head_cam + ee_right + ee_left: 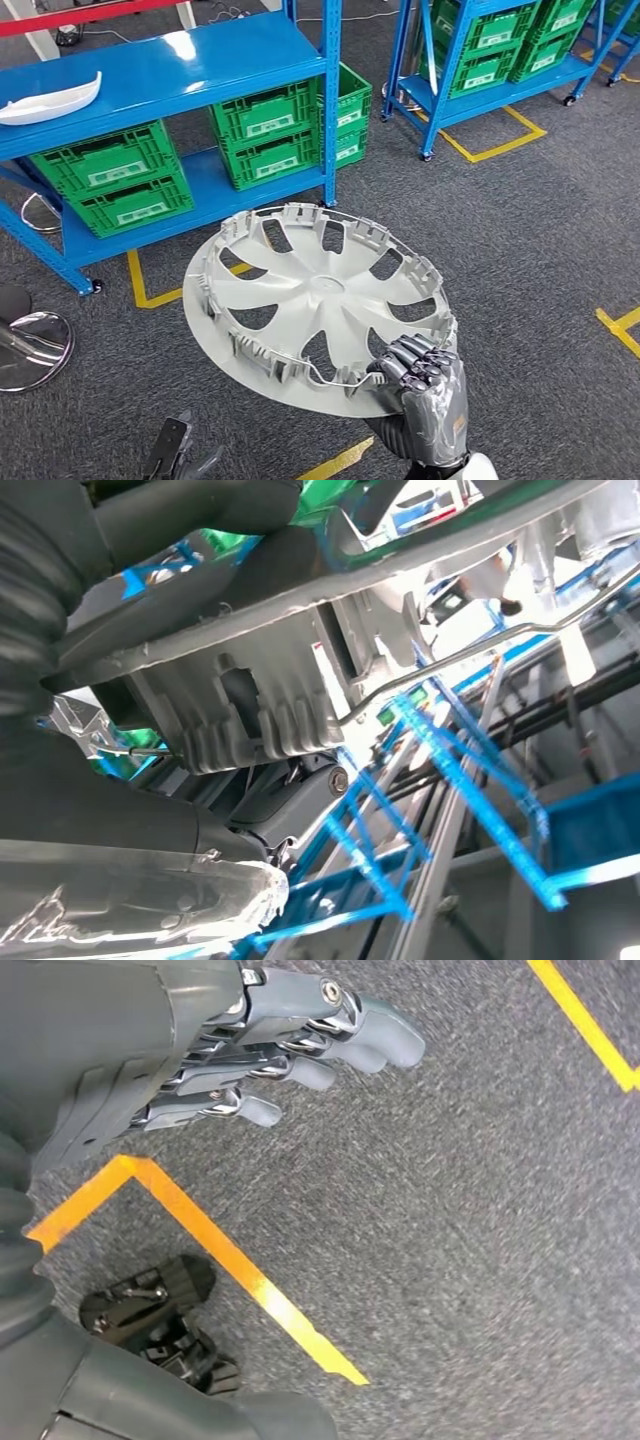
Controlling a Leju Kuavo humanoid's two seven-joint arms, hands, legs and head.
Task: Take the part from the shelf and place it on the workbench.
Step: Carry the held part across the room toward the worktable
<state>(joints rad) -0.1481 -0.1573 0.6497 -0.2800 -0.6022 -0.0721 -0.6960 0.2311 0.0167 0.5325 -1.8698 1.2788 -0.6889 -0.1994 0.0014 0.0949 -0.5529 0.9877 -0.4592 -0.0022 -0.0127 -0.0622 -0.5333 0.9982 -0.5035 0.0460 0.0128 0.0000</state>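
A large silver-grey wheel cover (317, 300), inner side up with clips and a wire ring round its rim, hangs above the carpet in the head view. My right hand (423, 395) grips its near right rim, fingers curled over the edge. The right wrist view shows the cover's ribbed rim (249, 705) close against my hand (287, 810). My left hand (177, 455) hangs low at the bottom left of the head view. In the left wrist view, that hand (256, 1050) holds nothing, its fingers stretched out over the floor.
A blue shelf rack (173, 70) with green crates (113, 175) stands ahead on the left, with a white part (49, 100) lying on its top board. A second blue rack (498, 60) with crates stands at the back right. Yellow floor lines (498, 145) mark the grey carpet.
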